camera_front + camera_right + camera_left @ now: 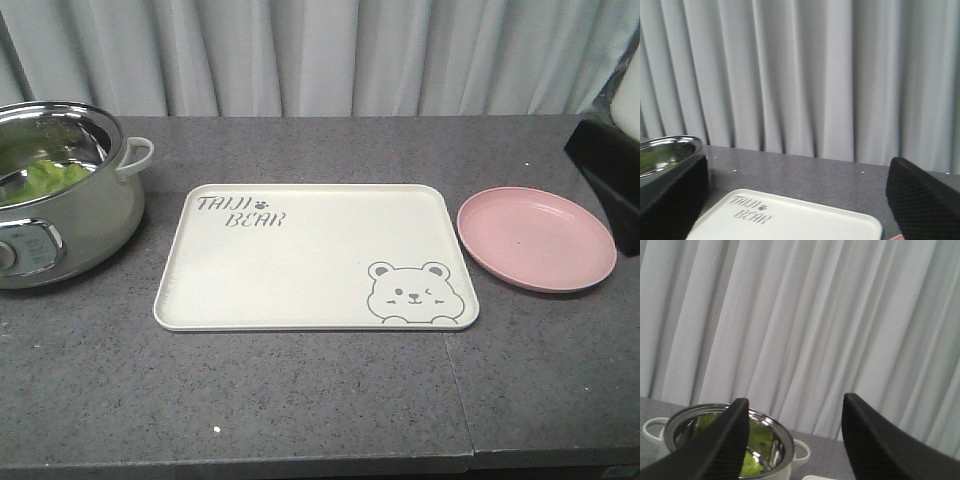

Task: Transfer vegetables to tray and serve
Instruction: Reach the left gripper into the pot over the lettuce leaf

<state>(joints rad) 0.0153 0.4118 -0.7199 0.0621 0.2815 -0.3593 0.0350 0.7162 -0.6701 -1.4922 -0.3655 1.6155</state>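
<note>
Pale pleated curtain (330,55) backs a grey speckled table (300,400). Far left, the ruffled green lettuce (40,180) lies inside a shiny steel-lined pot (90,215). The left gripper (795,400) hovers facing it, ribbed black jaws apart and empty. The smooth cream tray (300,260) at centre carries nothing, so the transfer looks unstarted. Next, the left arm must dip in and pinch the limp leaf gently. Rightward sits a round pink plate (535,240), and the right gripper (797,160) is spread wide, holding nothing.
</note>
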